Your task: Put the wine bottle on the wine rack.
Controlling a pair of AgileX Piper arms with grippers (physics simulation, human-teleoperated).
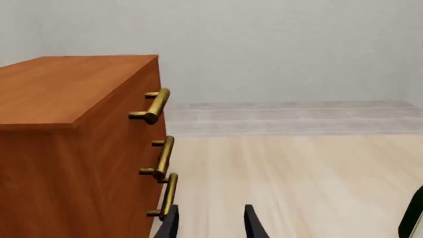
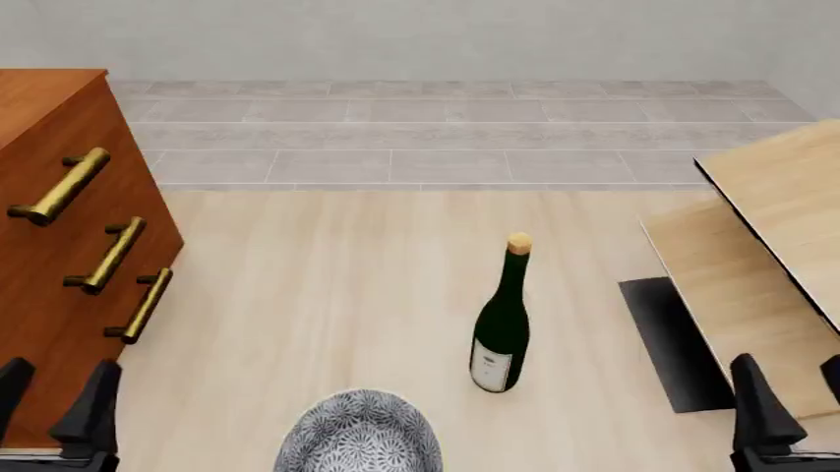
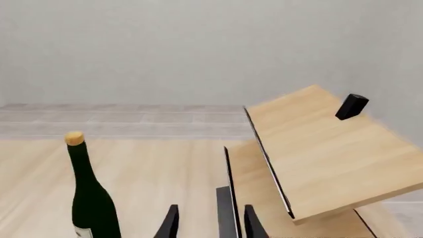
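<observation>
A pale wooden table (image 2: 329, 285) with a light, streaked grain fills the foreground, ending at a straight far edge. Beyond it runs a floor of grey rectangular tiles (image 2: 434, 128) laid in rows, meeting a plain off-white wall (image 2: 420, 39) without windows. At the table's left side stands a reddish-brown drawer cabinet (image 2: 46, 236), its front carrying three brass bar handles (image 2: 108, 256) stacked one above another. Lighting is soft and even, leaving only faint shadows on the tabletop.
</observation>
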